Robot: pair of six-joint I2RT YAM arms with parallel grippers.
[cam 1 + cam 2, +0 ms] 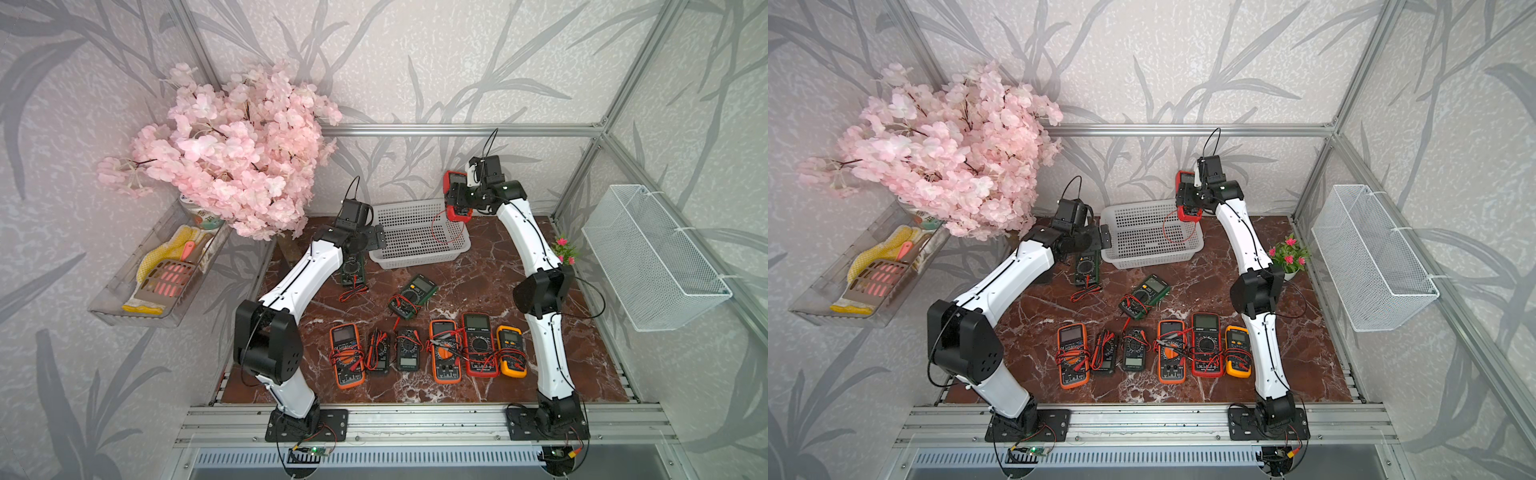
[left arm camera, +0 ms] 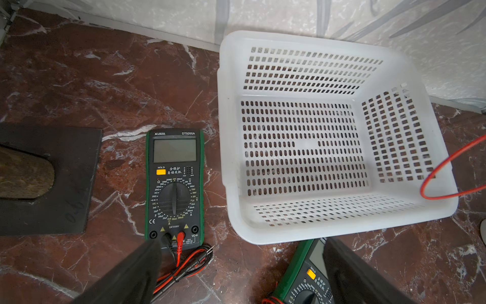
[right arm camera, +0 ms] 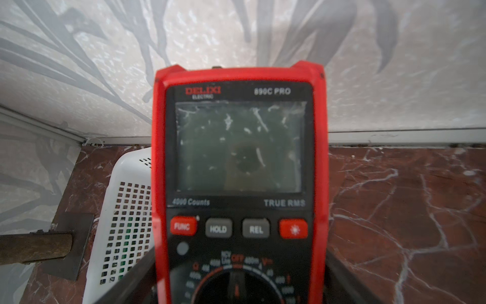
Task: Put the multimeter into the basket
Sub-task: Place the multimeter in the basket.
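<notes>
- Right gripper [image 3: 238, 287] clamps the red multimeter [image 3: 239, 147] by its lower body, one finger on each side, with the screen facing the wrist camera.
- In both top views the red multimeter [image 1: 458, 212] is held in the air over the right end of the basket [image 1: 415, 261], above its rim.
- Its red lead [image 1: 440, 232] loops down into the basket; it may be brushing the wall, though that is hard to make out.
- Left gripper [image 2: 242, 279] stands wide apart with nothing between its fingers, raised just beside the basket's left end.
- Below it a green multimeter [image 2: 174, 189] lies flat on the table [image 2: 79, 79], just beside the basket.
- A row of meters [image 1: 444, 351] lies along the table's front, well apart from the basket.
</notes>
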